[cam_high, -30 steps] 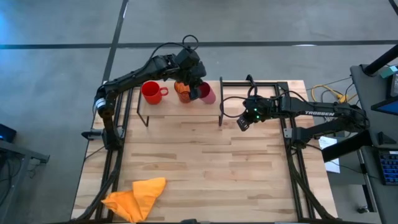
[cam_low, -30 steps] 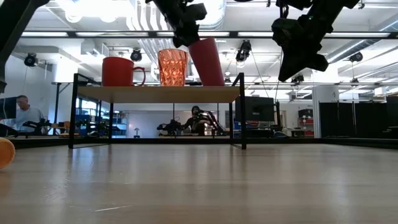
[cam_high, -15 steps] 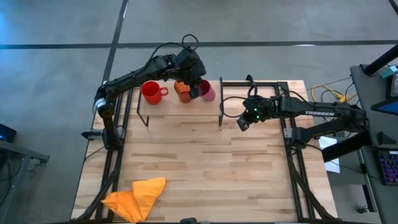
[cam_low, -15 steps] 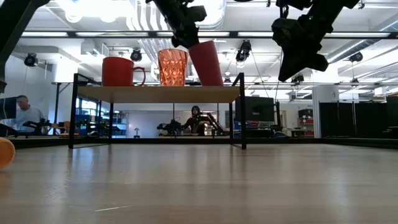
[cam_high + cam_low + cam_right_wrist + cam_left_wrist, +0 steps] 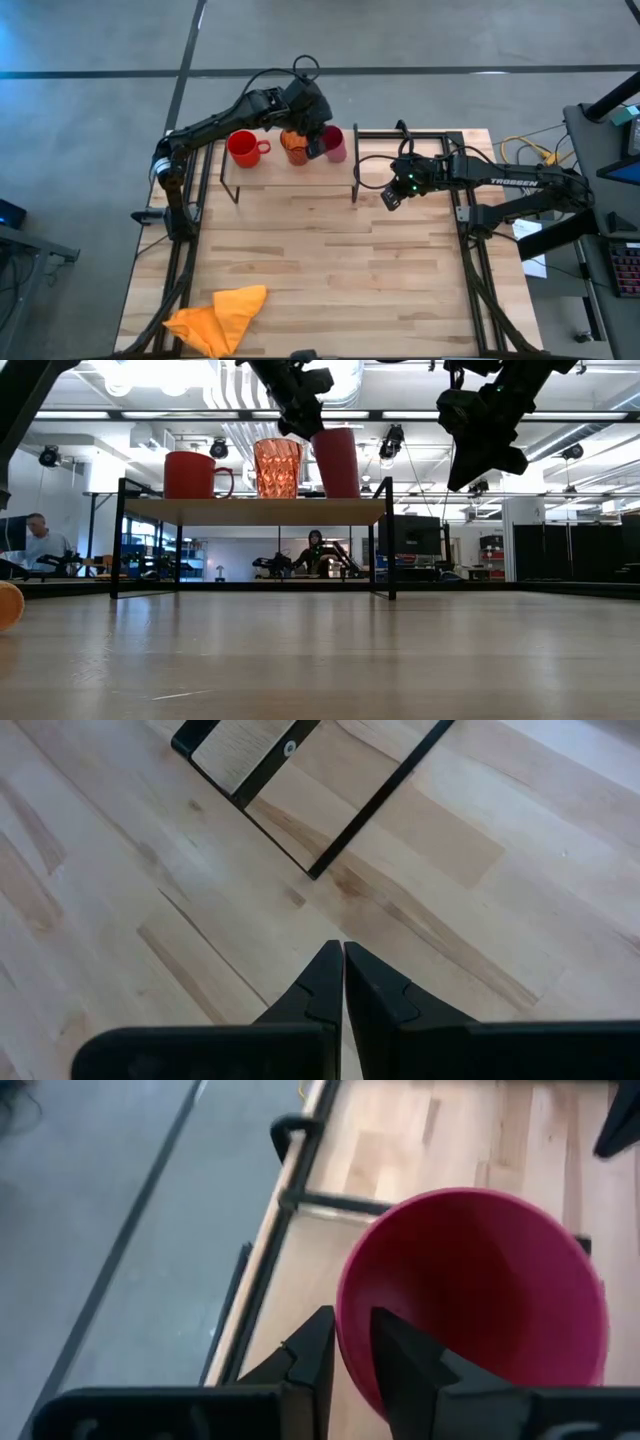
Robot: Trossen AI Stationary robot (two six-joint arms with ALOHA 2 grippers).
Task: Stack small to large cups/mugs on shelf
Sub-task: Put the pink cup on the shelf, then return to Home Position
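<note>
A red mug with a side handle, an orange patterned cup and a magenta-pink tumbler stand in a row on the shelf, a light board on thin black legs at the table's far side. My left gripper is above the shelf, partly open around the tumbler's rim. My right gripper hangs shut and empty above the table, right of the shelf. My left gripper straddles the tumbler's rim on the side toward the orange cup, one finger inside the tumbler and one outside. The fingers come from above, pointing down. The tumbler stands about upright with its base on the shelf board.
An orange cloth lies crumpled at the table's near left. Black frame rails run along both table sides. Beyond the table the low view shows a person at the left and another behind the shelf.
My left gripper has tipped the pink tumbler from a lean to about upright on the shelf, next to the orange cup. Its base stayed on the board while its rim swung over. The gripper has just opened and let go.
</note>
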